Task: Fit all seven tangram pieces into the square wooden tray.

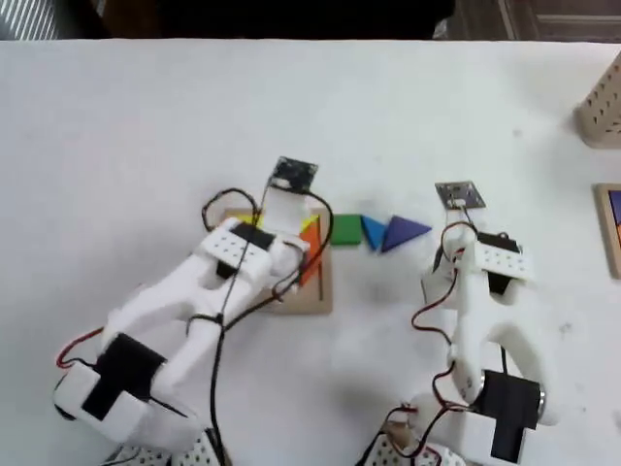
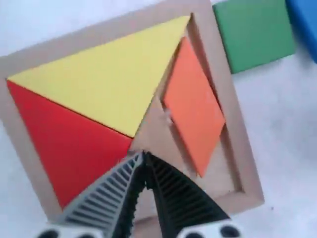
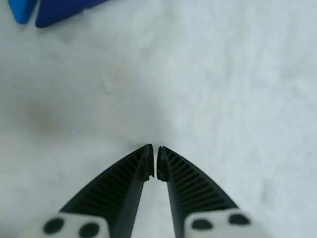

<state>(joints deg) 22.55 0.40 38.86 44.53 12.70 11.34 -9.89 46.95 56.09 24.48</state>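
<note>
The square wooden tray [image 2: 237, 144] holds a large yellow triangle [image 2: 109, 74], a red triangle [image 2: 64, 144] and an orange parallelogram [image 2: 195, 114]. My left gripper [image 2: 144, 157] is shut and empty, its tips over the bare tray floor between the red and orange pieces. A green square [image 2: 252, 34] lies just outside the tray, with a blue triangle [image 1: 372, 231] and a purple triangle [image 1: 405, 231] in a row beyond it. My right gripper [image 3: 153, 161] is shut on nothing over bare table, near the purple triangle [image 3: 64, 10].
The left arm [image 1: 243, 252] covers much of the tray [image 1: 309, 299] in the high view. A perforated wooden block [image 1: 602, 107] stands at the far right, and a framed wooden board [image 1: 611, 228] lies at the right edge. White table stretches behind the pieces.
</note>
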